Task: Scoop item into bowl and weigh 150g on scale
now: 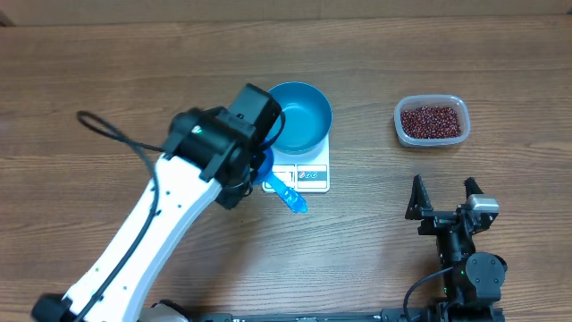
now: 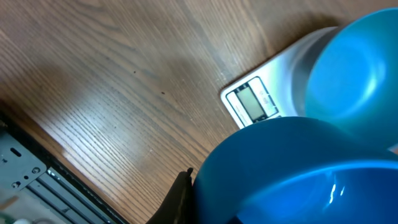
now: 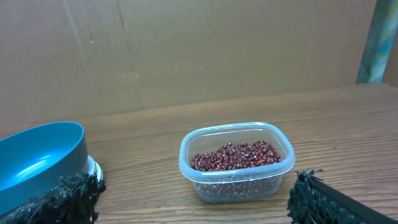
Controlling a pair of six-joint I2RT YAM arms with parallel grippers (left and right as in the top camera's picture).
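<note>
- The left fingers [image 1: 256, 170] are clenched on a bright blue scoop [image 1: 288, 195], just beside the scale's front left corner; the scoop's handle juts out towards the right over the tabletop [image 1: 107, 72].
- In the left wrist view the scoop's rounded blue body [image 2: 292, 171] fills the foreground, and one dark finger [image 2: 178, 199] shows at its left edge.
- The teal-blue bowl [image 1: 300, 116] stands upright on the white scale [image 1: 313, 174], covering its far part. The display and button panel along the near edge stay uncovered.
- From the left wrist the scale's display [image 2: 254, 102] is visible, but its reading is too small to make out.
- The red-brown beans [image 1: 433, 121] lie heaped in a clear plastic tub [image 1: 400, 114], well to the right of the bowl and scale.
- The right fingers [image 1: 444, 199] are released and spread wide, around the middle of the tabletop's depth and well apart from the tub.
- The right wrist view looks between those fingers straight at the tub, with the bowl to its left.
</note>
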